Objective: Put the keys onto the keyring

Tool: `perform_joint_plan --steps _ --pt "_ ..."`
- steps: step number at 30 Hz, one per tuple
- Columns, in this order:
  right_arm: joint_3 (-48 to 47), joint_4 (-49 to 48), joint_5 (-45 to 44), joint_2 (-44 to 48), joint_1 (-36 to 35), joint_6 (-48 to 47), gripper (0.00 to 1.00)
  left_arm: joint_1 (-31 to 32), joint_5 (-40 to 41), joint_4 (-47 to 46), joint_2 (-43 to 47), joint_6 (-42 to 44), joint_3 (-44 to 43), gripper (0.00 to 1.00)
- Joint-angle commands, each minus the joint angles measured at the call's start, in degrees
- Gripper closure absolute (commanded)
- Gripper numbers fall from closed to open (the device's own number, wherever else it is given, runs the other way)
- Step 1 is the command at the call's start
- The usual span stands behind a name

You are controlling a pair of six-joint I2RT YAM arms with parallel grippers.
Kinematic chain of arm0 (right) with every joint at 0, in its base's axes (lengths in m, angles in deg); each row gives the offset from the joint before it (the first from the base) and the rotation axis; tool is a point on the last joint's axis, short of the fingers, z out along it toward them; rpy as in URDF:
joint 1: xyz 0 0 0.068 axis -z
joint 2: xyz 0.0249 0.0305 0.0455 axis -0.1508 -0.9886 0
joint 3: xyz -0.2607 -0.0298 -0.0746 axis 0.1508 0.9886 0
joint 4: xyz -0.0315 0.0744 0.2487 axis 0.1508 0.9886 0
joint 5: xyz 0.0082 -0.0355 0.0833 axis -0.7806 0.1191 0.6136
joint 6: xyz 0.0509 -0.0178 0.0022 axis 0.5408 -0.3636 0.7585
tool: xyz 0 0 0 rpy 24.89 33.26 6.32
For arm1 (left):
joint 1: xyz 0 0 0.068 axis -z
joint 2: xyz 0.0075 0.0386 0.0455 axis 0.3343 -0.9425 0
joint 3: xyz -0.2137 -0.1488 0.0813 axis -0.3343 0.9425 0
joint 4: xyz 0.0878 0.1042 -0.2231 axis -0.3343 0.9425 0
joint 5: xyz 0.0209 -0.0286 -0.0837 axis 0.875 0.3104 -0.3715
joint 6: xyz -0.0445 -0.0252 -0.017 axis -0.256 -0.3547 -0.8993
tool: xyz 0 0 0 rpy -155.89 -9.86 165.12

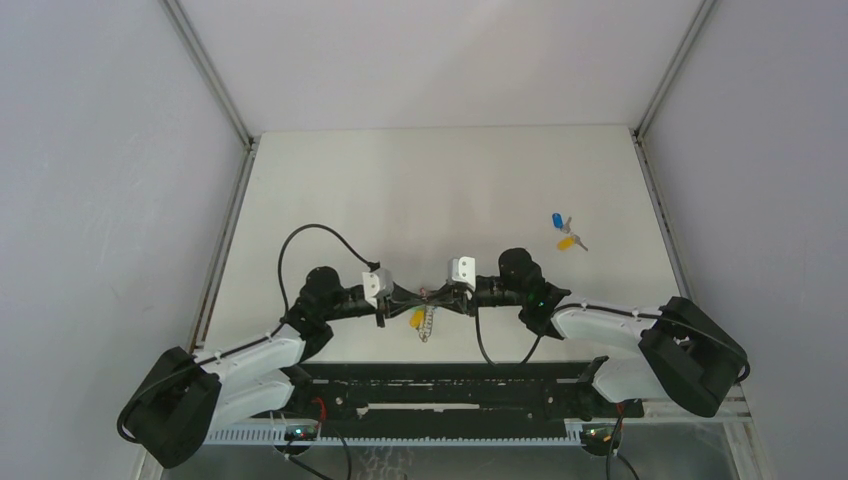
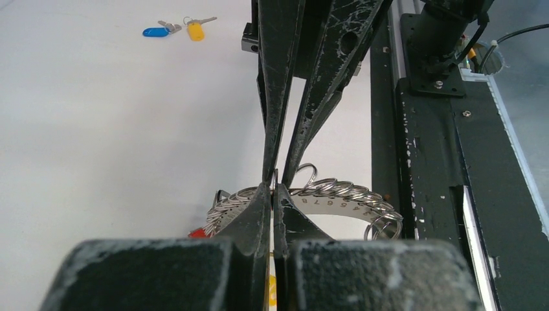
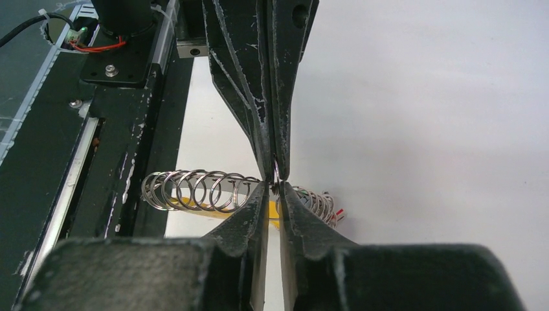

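Observation:
The keyring (image 1: 424, 318) hangs well above the table near its front middle, a thin chain and a yellow capped key dangling under it. My left gripper (image 1: 417, 297) and right gripper (image 1: 435, 295) meet tip to tip there. In the left wrist view the left gripper (image 2: 273, 188) is shut on the keyring (image 2: 336, 194), a band strung with several small silver rings. The right gripper (image 3: 275, 186) pinches a wire of the keyring (image 3: 194, 190) between nearly closed jaws. The keys lie loose at the right: blue key (image 1: 557, 220), yellow key (image 1: 567, 242), also the blue key (image 2: 155, 31) and yellow key (image 2: 195, 31).
A black rail (image 1: 450, 395) carrying the arm bases runs along the near table edge, close under the grippers. A black cable (image 1: 310, 233) loops above the left arm. White walls and metal posts bound the table on the left, right and back.

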Motion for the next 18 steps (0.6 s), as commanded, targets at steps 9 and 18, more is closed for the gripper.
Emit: perform_joint_plan --steps 9,18 --pt "-2.7 2.7 1.0 1.2 0.1 -1.5 1.0 -0.9 -3.9 -5.3 0.2 -1.4 0.1 0.99" --pt "-4.9 8.9 1.1 3.5 0.1 -1.8 1.0 -0.8 -0.2 0.9 0.6 2.4 -1.3 0.75"
